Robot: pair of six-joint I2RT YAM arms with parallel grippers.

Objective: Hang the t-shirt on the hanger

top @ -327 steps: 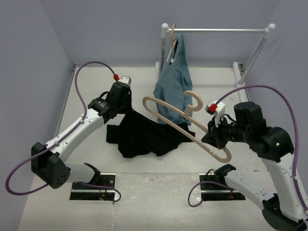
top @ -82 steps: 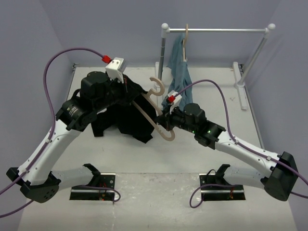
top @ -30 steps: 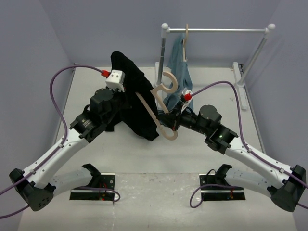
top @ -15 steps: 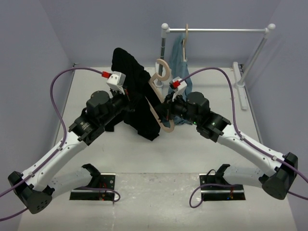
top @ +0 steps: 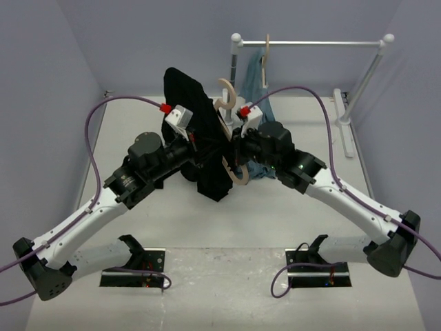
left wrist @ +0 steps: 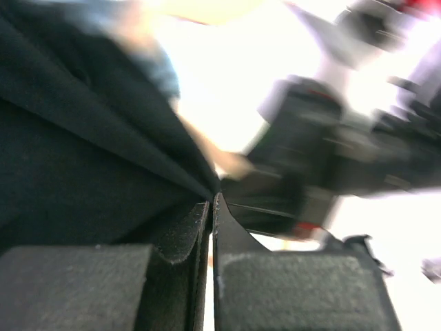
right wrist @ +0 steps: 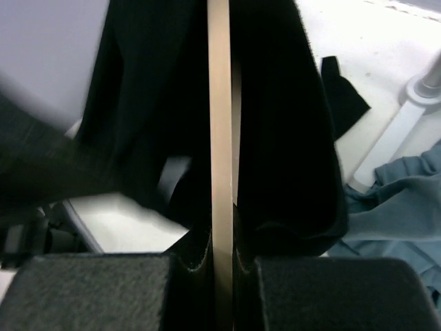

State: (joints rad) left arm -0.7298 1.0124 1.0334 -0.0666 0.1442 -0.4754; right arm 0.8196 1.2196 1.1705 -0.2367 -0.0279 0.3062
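Black t-shirt [top: 193, 103] clenched in raised, inward-reaching left claw [left wrist: 210, 207], tan hanger [right wrist: 220, 103] clenched in opposing right claw [right wrist: 222, 241]

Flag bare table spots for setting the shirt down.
Free: table strip between the left arm and right arm; also right side between right arm and rack foot. Crowded: middle, where t-shirt, hanger and blue-grey garment bunch.

The t-shirt [top: 196, 127] is held up over the middle of the tabletop [top: 172, 227], toward the far edge, with the hanger [top: 238, 176] against its right side. The left gripper [left wrist: 210, 207] is set at the t-shirt's right part, the right gripper [right wrist: 220, 258] at the hanger's right. Behind them, a garment [top: 256, 72] is hung at the left end of a rack [top: 317, 43] along the far edge.
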